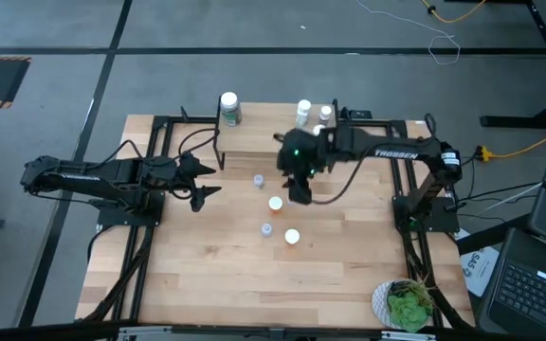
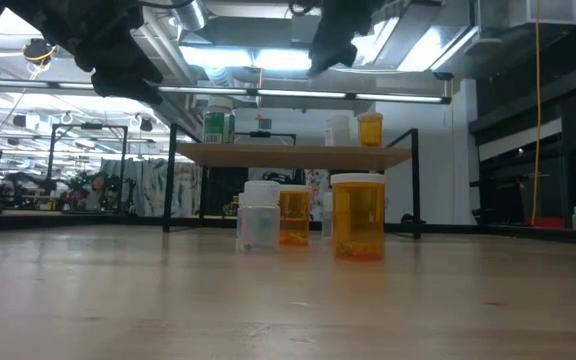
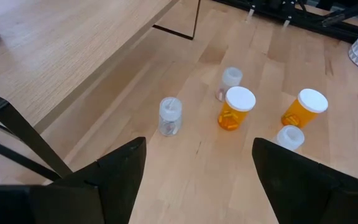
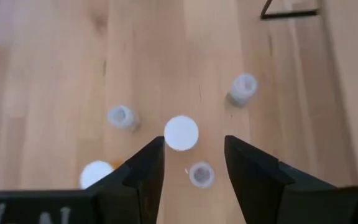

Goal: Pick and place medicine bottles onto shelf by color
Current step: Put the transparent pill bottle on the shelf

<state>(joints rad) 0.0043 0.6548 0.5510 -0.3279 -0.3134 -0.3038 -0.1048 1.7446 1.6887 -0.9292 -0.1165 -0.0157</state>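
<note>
Right pincer (image 1: 299, 194), jaws parted and empty, above open table (image 1: 207, 275) off the shelf (image 1: 254, 140) edge; beneath it two orange bottles (image 1: 276, 204), three clear bottles (image 1: 259, 180).

Bottles (image 1: 276, 203) upright; some on shelf (image 1: 254, 138).

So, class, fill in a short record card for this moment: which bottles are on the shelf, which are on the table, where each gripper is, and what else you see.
shelf: holds green-label bottle, two white bottles, an orange bottle
table: two orange bottles, three small clear bottles
right gripper: above the table bottles, open, empty
left gripper: off to the side, open, empty
table corner: potted plant
</note>
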